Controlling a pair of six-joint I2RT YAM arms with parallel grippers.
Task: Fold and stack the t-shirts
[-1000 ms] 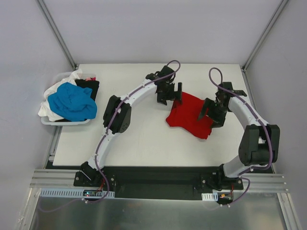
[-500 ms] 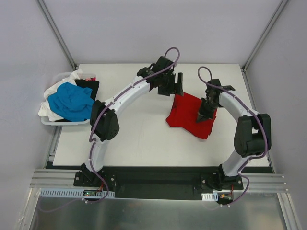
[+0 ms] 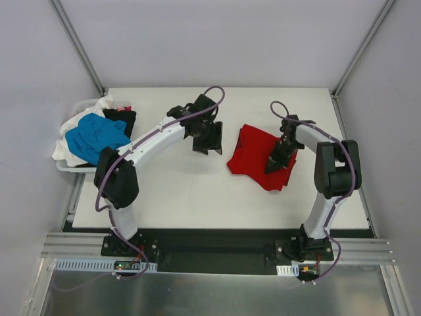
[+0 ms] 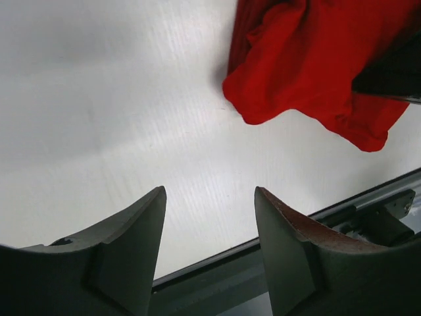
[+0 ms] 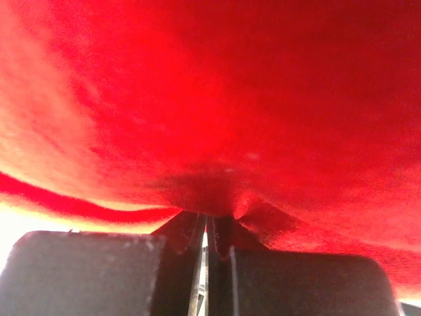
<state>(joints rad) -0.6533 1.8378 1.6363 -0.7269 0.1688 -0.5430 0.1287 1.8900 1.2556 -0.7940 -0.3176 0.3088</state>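
Right claw (image 5: 206, 227) is pinched tight on a fold of the red t-shirt (image 3: 253, 153), which sits bunched on the desk (image 3: 184, 191) right under it. Left claw (image 3: 206, 139) hangs with its fingers apart, the shirt just off to its right. Way off to its left, a blue t-shirt (image 3: 99, 138) tops the bin (image 3: 66, 166) pile.

Table (image 3: 191, 204) lies open between left arm (image 3: 151, 137) and red t-shirt (image 3: 252, 153)

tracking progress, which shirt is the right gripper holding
The red t-shirt, pinched in the right gripper on the table; the other shirts, blue, white and black, lie piled in the bin.
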